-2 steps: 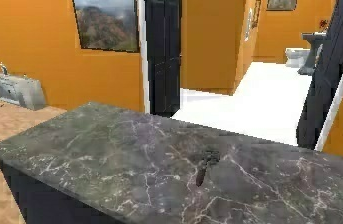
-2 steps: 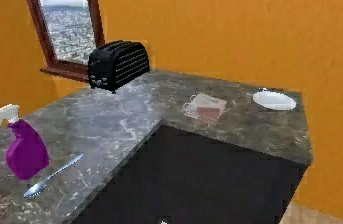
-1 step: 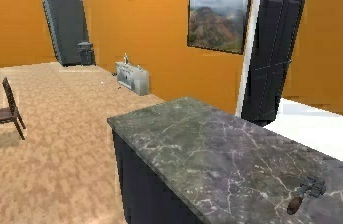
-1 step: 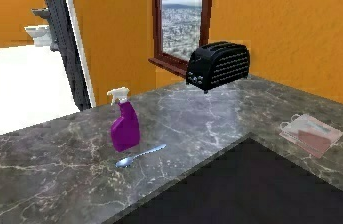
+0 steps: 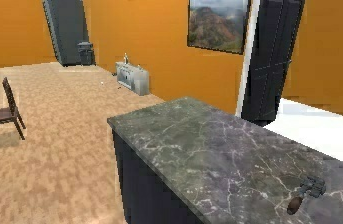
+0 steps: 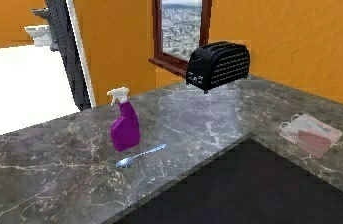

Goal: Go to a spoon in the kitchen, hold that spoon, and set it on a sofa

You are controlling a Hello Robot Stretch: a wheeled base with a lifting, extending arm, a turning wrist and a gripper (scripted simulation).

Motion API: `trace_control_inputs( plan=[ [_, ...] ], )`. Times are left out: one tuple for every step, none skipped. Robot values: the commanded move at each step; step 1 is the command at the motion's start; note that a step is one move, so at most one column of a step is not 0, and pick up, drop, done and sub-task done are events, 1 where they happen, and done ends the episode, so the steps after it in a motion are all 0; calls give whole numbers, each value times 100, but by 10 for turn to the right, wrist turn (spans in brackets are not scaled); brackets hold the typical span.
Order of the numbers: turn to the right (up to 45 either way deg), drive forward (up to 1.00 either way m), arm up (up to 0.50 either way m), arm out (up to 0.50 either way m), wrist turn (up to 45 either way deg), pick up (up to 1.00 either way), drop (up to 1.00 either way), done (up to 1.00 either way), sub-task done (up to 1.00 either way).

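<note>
Kitchen stage: spoon found, not yet lifted.
I log marble counter, black toaster, purple spray bottle, then spoon lying flat just beside the bottle. I cannot tell the gripper's state. Pickup and sofa drop remain, I judge.

A home kitchen is shown. On a dark grey veined marble countertop, a black slotted toaster, a purple spray bottle with a white trigger and a pale silvery spoon are seen. Beyond the countertop, orange walls, a framed landscape picture and a dark wooden chair are seen.
</note>
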Motion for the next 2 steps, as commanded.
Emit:
trace_control_inputs(
  plan=[
    [0, 0, 38, 0, 0, 0, 0, 0, 0],
    [0, 0, 0, 24, 0, 0, 0, 0, 0]
  ],
)
